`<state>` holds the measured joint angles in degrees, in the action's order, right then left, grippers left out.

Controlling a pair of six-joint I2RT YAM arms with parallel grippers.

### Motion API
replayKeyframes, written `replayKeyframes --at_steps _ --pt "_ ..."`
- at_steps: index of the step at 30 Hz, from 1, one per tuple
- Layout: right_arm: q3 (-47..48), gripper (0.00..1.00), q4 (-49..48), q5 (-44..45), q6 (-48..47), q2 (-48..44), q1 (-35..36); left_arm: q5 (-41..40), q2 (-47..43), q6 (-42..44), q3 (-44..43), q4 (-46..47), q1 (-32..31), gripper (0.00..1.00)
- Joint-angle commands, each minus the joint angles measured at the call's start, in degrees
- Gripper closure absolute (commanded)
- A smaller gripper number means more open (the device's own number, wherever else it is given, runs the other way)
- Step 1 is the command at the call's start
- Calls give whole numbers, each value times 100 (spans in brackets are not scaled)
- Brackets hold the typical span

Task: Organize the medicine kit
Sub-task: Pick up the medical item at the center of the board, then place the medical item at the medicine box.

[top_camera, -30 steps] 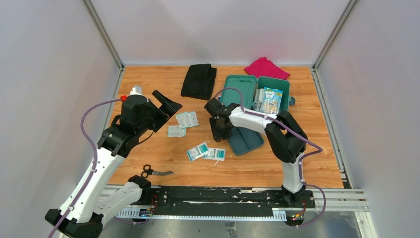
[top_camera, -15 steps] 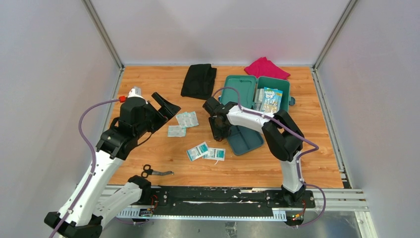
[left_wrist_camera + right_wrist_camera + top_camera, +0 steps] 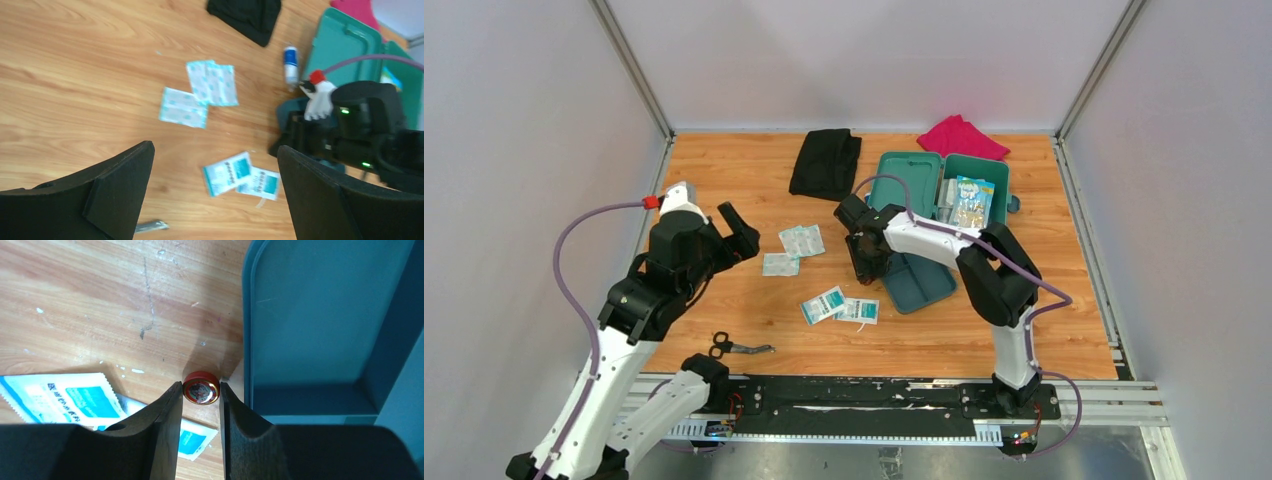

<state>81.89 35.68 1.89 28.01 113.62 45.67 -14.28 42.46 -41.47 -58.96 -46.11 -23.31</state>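
Red tin (image 3: pixel 201 392) between right claw (image 3: pixel 200 386) tips

Medicine kit (image 3: pixel 916 170) far right, tray (image 3: pixel 924 285) before it, tin (image 3: pixel 200 387) beside tray's left edge, packets (image 3: pixel 824 303) further left, scissors (image 3: pixel 736 348) front left.

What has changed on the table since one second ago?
The left gripper drew back leftward, toward its base, open and empty. The right gripper stayed by the tray, straddling a red tin. Packets and scissors did not move.
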Motion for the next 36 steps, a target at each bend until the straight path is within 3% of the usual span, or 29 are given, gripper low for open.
replayKeyframes --at_steps 1,5,12,21,28,36 --pt "-22 72 196 -100 -74 -475 56 -1090 -314 1245 -285 -413 37 0" --pt "121 73 366 -263 -103 -891 48 -1632 -559 1796 -359 -582 37 0" --pt "757 74 1204 193 -310 -1605 -267 -1578 -851 2066 152 -596 37 0" --pt "901 74 1530 334 -809 -2330 -1910 -1568 -580 1871 339 -636 37 0" --pt "1358 74 1595 330 -1199 -1724 -3062 -1373 -332 1742 349 -639 37 0" --pt "1821 74 1608 302 -1313 -637 -3529 -1531 -80 1636 319 -619 37 0"
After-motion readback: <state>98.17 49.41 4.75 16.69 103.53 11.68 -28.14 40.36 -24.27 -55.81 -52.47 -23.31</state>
